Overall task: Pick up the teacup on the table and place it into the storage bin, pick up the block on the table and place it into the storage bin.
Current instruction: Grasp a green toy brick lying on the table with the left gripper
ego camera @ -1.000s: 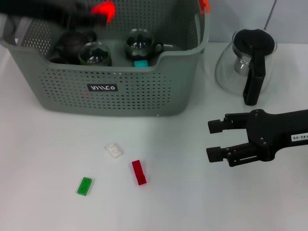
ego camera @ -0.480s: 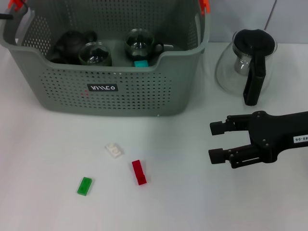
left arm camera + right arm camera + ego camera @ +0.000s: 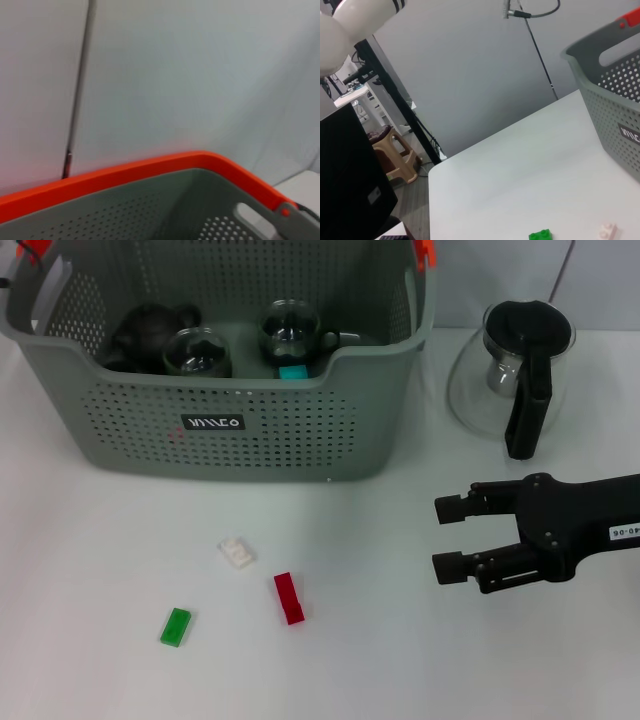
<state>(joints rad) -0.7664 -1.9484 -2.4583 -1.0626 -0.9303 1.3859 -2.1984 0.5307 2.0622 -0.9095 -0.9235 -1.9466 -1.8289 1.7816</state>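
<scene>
Gone from over the storage bin (image 3: 330,455) is my left arm, which a second ago was blurring across the far left rim; now it is sitting out of the head view, and its wrist camera is showing only the bin's orange rim edge (image 3: 150,167), so I cannot tell how that claw stands. My right gripper (image 3: 447,536) is hovering low over the table (image 3: 90,540), right of the blocks, its two fingers spread wide with nothing between them, having barely drifted. I am judging the teacup part done: two glass cups (image 3: 197,352) are resting inside the bin beside a dark teapot (image 3: 145,330), with a teal block (image 3: 292,371) in front of the right one. Three blocks are waiting on the table in front of the bin: a white block (image 3: 236,552), a red block (image 3: 289,598) and a green block (image 3: 176,626). I am holding my open claw level, facing them, probably to reach the red one first. A glass kettle (image 3: 512,370) is standing behind my right arm, clear of the path.
</scene>
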